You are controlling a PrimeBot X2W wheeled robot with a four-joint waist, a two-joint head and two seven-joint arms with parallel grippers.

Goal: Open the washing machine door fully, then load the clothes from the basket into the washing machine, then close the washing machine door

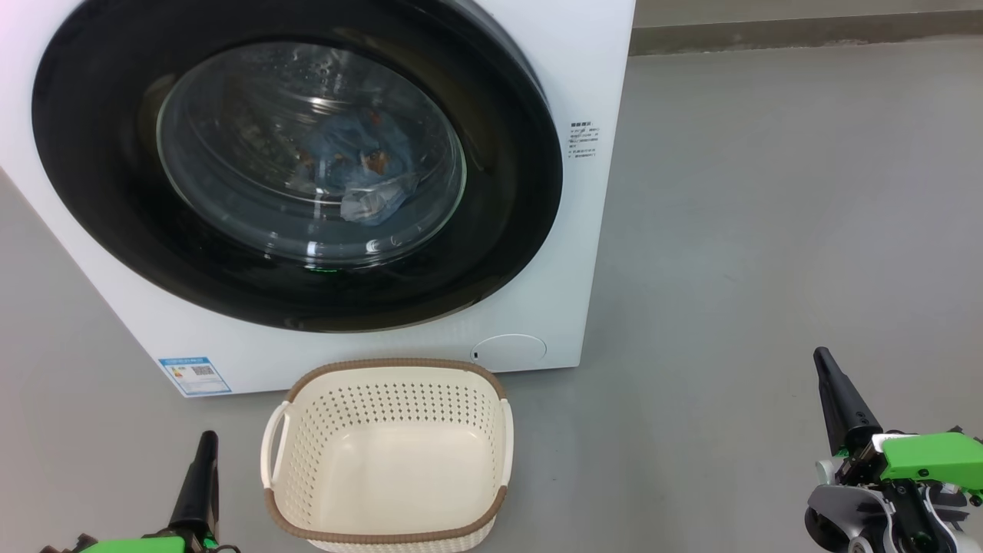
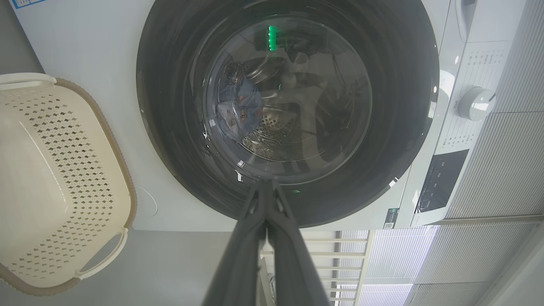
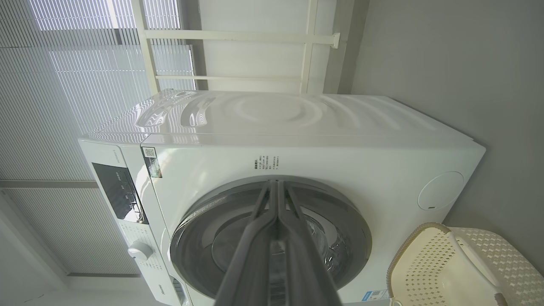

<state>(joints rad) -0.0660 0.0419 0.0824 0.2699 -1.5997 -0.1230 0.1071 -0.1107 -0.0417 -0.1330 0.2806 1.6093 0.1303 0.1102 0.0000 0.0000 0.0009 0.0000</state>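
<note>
left claw (image 1: 206,449) and right claw (image 1: 828,369) both pinched shut on nothing, held low over the grey floor (image 1: 729,230) to either side of the basket (image 1: 392,363). washing machine door (image 1: 115,192) flush against the washing machine (image 1: 591,77), with the clothes (image 1: 361,161) bunched behind its glass (image 1: 230,138) inside the drum (image 2: 272,127). basket on the floor just before the machine's front, below the door.
</note>
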